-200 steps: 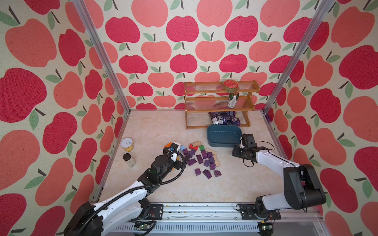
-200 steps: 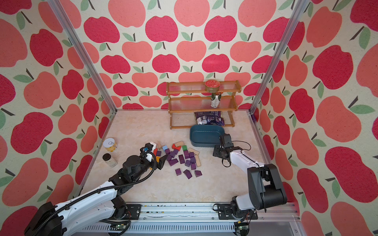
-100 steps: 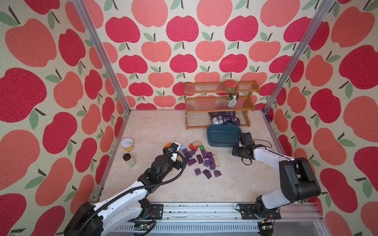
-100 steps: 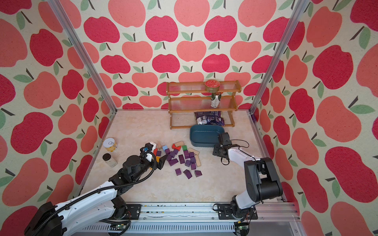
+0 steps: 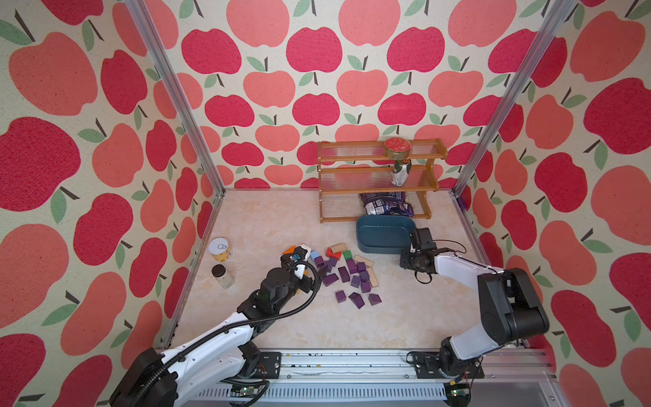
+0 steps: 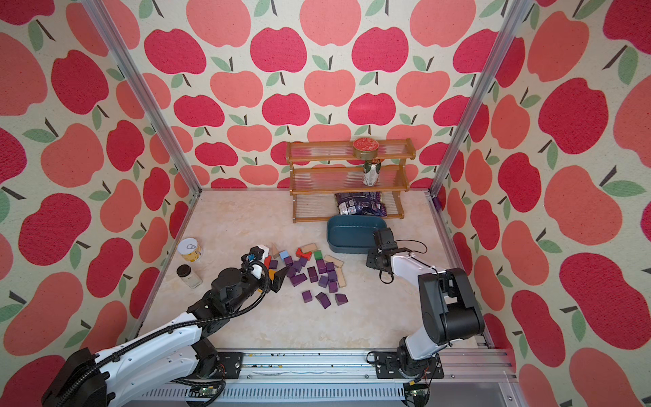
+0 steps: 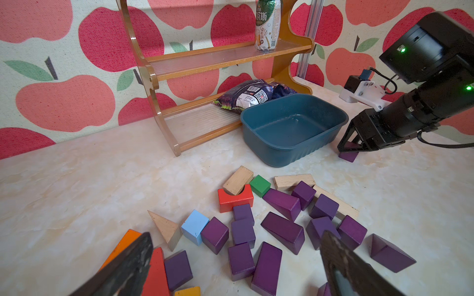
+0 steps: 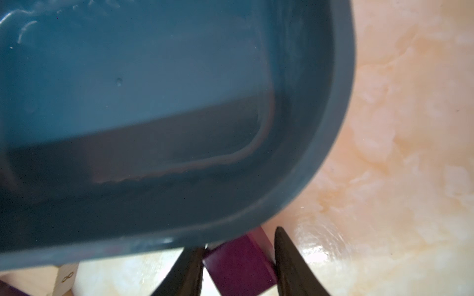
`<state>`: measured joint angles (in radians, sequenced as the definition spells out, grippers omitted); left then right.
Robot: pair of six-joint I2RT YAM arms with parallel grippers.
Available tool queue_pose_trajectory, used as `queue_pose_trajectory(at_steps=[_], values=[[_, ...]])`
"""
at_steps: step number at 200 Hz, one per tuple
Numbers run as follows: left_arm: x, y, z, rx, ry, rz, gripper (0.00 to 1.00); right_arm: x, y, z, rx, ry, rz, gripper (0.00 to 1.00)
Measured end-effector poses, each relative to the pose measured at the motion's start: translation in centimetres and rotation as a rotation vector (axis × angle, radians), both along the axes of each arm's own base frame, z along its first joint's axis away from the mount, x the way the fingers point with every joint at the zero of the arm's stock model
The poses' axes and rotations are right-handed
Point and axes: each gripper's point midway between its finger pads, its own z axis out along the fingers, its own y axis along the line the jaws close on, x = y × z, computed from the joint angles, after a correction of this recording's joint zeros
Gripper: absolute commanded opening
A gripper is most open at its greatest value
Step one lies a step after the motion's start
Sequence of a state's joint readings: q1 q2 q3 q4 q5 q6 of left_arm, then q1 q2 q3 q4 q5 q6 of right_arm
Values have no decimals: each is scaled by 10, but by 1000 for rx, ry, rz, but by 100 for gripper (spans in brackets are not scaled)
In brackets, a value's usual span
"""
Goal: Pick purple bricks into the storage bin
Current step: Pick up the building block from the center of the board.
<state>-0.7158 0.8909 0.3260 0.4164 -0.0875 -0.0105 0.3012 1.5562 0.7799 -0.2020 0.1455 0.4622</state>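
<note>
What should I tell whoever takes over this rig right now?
Left gripper: open, hovering over the block pile.
Right gripper: fingers closed on one purple brick sitting on the table beside the bin.
Done: nothing; the bin is empty.
To do: lift that brick into the bin, then the other purple bricks from the pile; leave other colours.

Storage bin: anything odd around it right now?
One purple brick lies alone on the table just outside the storage bin's corner, apart from the block pile, with the right pincer clamped on its sides. The bin is empty. Nothing looks spilled or damaged.
</note>
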Motion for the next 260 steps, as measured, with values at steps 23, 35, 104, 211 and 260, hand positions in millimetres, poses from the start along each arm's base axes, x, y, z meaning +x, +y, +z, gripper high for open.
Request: queue_pose_trajectory(at_steps=[23, 35, 104, 211, 260], values=[[0, 0, 0, 0, 0, 0, 99, 0, -1, 0, -5, -2, -3, 37], [0, 0, 0, -1, 1, 0, 99, 1, -2, 0, -11, -3, -6, 37], [1, -1, -4, 4, 14, 2, 99, 4, 0, 21, 0, -65, -4, 36], [1, -1, -7, -2, 28, 5, 99, -7, 18, 88, 27, -199, 50, 34], [1, -1, -8, -1, 31, 5, 99, 18, 23, 125, 21, -276, 45, 34]])
